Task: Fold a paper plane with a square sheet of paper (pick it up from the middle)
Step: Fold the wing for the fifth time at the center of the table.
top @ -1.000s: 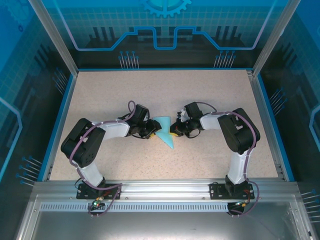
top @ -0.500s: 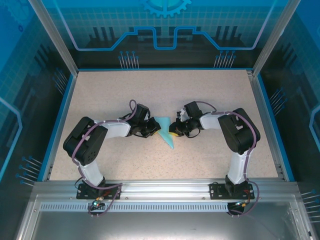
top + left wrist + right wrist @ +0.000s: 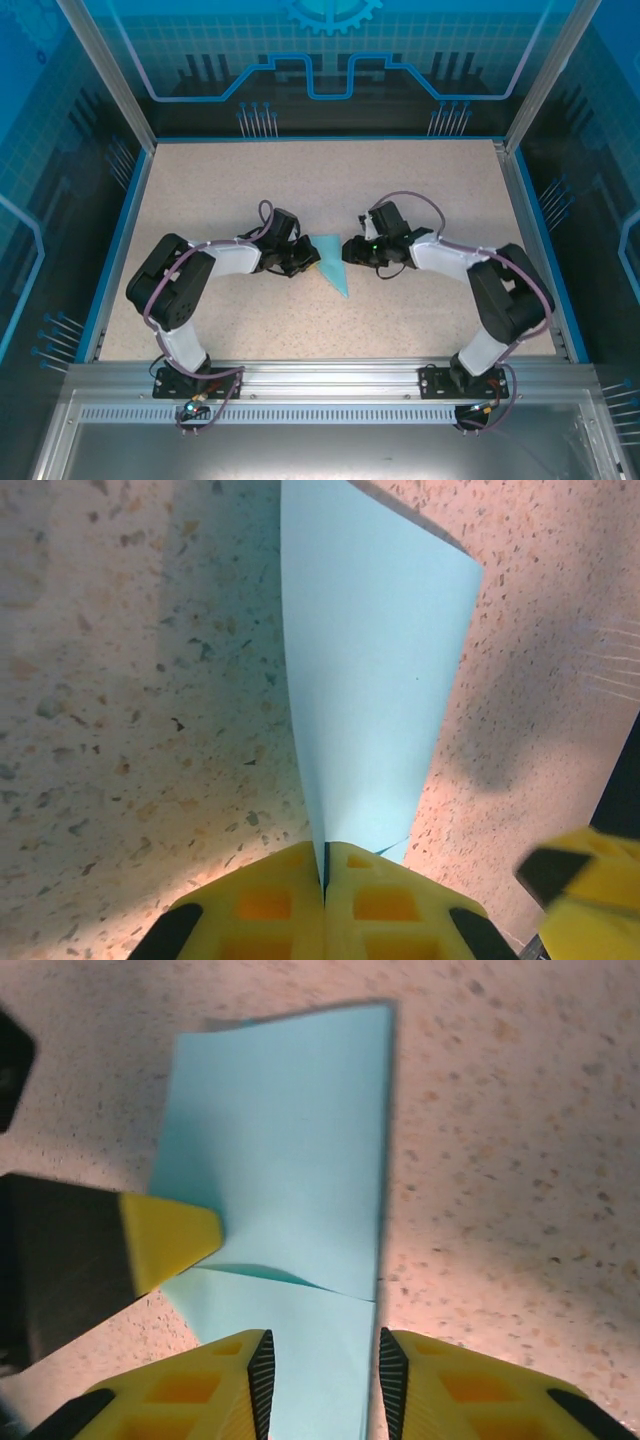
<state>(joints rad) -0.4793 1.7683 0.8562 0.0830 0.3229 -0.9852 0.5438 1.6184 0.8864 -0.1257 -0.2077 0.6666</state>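
On desk [image 3: 250, 190]: sheet of paper [image 3: 330, 262], part-folded.
Left jaws: clenched on its edge, as anchor.
Right jaws: parted and raised above it, grasping nothing.

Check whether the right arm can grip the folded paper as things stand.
Not as it stands: the right tool is open but raised above the folded paper, and would have to come down first; the left tool, shut on it, leaves this side free.

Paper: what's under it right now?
Speckled table shows around the paper, whose raised edge the left gripper pinches shut. The patch directly beneath the paper is covered.
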